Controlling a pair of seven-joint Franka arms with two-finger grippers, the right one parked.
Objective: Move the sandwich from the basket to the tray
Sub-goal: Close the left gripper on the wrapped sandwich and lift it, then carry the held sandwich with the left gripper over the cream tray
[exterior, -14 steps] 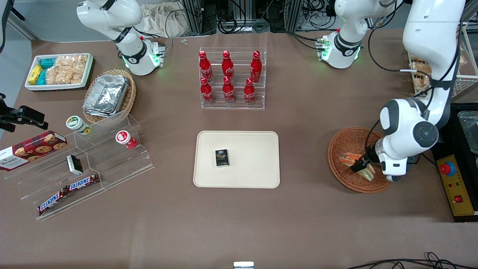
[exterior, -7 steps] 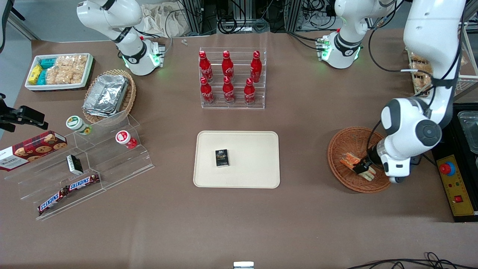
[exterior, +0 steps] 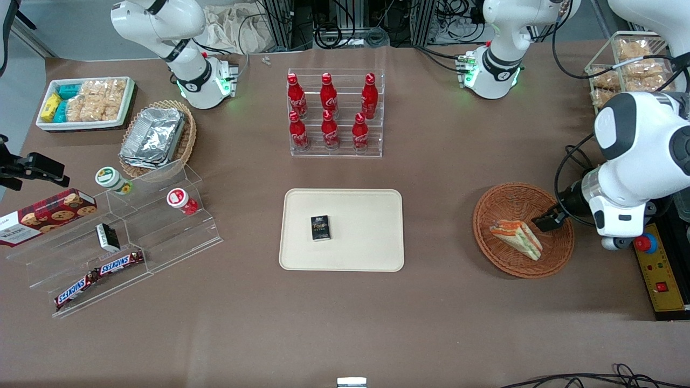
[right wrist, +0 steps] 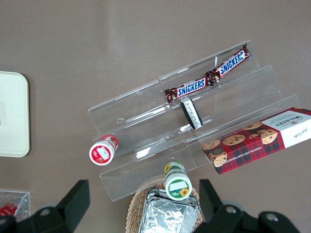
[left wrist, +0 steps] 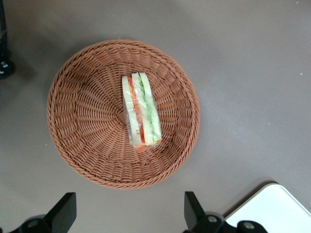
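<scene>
Brown table [exterior: 442,178]; cable-cluttered edge

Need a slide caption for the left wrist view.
Open gripper hovers above the sandwich lying in the basket.

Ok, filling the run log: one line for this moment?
gripper: open, above basket, empty | sandwich: lying in basket | tray: no sandwich

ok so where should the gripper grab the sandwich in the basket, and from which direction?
From above: the sandwich lies in the basket with its layered edge up. Probably pinch the two outer bread faces mid-length, fingers straddling the narrow width. The gripper is open, high above the basket rim.
</scene>
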